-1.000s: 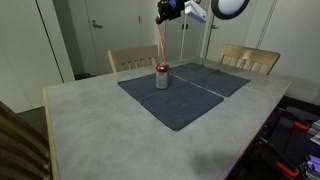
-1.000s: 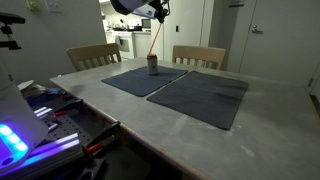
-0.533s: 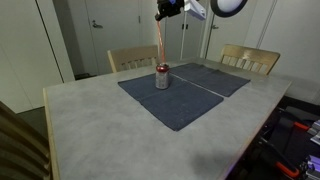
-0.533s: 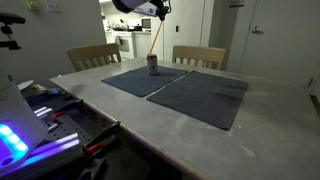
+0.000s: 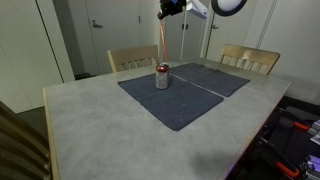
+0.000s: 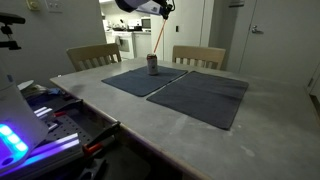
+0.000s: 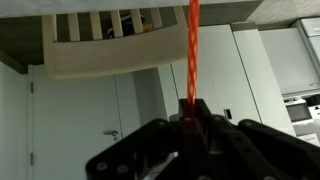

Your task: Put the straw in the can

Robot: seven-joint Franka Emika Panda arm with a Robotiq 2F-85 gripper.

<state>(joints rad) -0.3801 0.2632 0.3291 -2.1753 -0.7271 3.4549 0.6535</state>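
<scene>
The can [image 5: 162, 77] is silver with a red top and stands upright on a dark grey mat; it also shows in an exterior view [image 6: 153, 65]. The straw [image 5: 162, 40] is thin and red-orange and hangs down from my gripper [image 5: 168, 9], which is high above the can. The straw's lower end is at or just above the can's top; I cannot tell whether it is inside. It slants in an exterior view [image 6: 157, 38]. In the wrist view my gripper [image 7: 190, 118] is shut on the straw [image 7: 192, 50]. The can is hidden there.
Two dark grey mats [image 5: 180, 98] [image 6: 205, 95] lie side by side on the pale table [image 5: 90, 125]. Two wooden chairs [image 5: 132, 58] [image 5: 250, 58] stand at the far edge. A round white piece with a black rim is part of the arm. Equipment with lights [image 6: 25, 135] sits near the table.
My gripper and the straw have risen slightly above the can. The can has not moved.
</scene>
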